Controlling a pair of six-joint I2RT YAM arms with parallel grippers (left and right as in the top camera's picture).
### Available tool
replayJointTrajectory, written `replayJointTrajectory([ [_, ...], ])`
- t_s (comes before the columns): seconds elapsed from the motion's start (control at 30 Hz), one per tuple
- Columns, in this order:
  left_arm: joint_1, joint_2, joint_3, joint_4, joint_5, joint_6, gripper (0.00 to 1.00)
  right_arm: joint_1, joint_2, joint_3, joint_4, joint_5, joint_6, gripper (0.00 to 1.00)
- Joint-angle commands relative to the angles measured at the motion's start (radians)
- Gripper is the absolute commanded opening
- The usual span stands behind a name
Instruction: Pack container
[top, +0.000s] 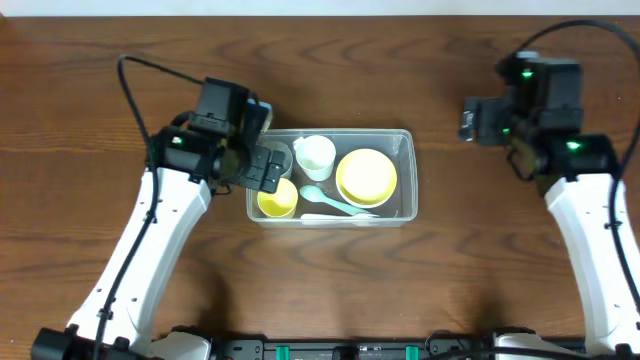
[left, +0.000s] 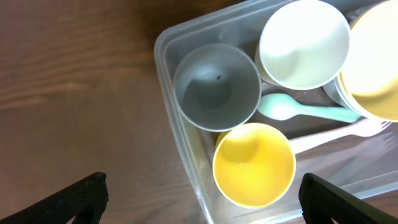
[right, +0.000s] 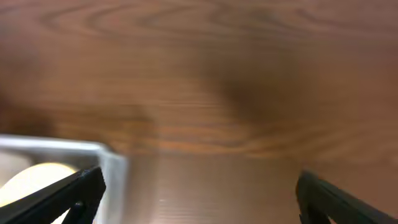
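Overhead: the container (top: 411, 180), a clear rectangular tub, sits on the wooden table (top: 90, 120) at the frame's centre. Inside it are a white cup (top: 315, 155) at the upper middle, a yellow bowl (top: 366, 176) to the right, a yellow cup (top: 277, 198) at the lower left, a pale green spoon (top: 330, 200) and a white utensil (top: 340, 216) along the lower wall. The left gripper (top: 266, 166) hangs over the tub's left end. The right gripper (top: 468, 118) is over bare wood, to the upper right of the tub and apart from it.

Left wrist view: the tub's rounded corner fills the upper middle of the frame. A grey cup (left: 216, 87) stands in that corner, touching the white cup to its right and the yellow cup below it. The spoon's bowl lies between the 3 cups. The 2 black fingers (left: 81, 196) show at the lower corners, spread wide and released, holding nothing.

Right wrist view: the picture is blurred. 1 corner of the tub shows at the lower left with something pale yellow inside; the rest is wood. The 2 fingers (right: 74, 193) stand far apart at the lower corners, released, with nothing between them.
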Motion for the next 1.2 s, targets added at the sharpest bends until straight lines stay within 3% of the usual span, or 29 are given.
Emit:
replayJointTrajectory([
  [0.0, 0.001, -0.016, 0.023, 0.001, -0.060, 0.046, 0.98, -0.059, 0.000, 0.001, -0.016, -0.024, 0.035, 0.99],
  [0.23, 0.003, -0.052, 0.024, -0.015, -0.061, 0.029, 0.98, -0.064, -0.013, 0.001, -0.105, -0.024, 0.026, 0.99],
  [0.43, 0.003, -0.234, 0.003, -0.018, -0.058, -0.066, 0.98, -0.053, -0.114, -0.012, -0.188, 0.004, 0.075, 0.99],
  [0.67, 0.003, -0.562, -0.131, -0.028, -0.058, -0.129, 0.98, 0.003, -0.412, -0.172, -0.208, 0.115, 0.154, 0.98],
  [0.93, 0.003, -1.008, -0.368, -0.071, -0.059, -0.235, 0.98, 0.094, -0.881, -0.474, -0.295, 0.172, 0.226, 0.94],
  [1.17, 0.003, -1.166, -0.426, -0.076, -0.058, -0.256, 0.98, 0.093, -1.067, -0.521, -0.303, 0.190, 0.257, 0.99],
])
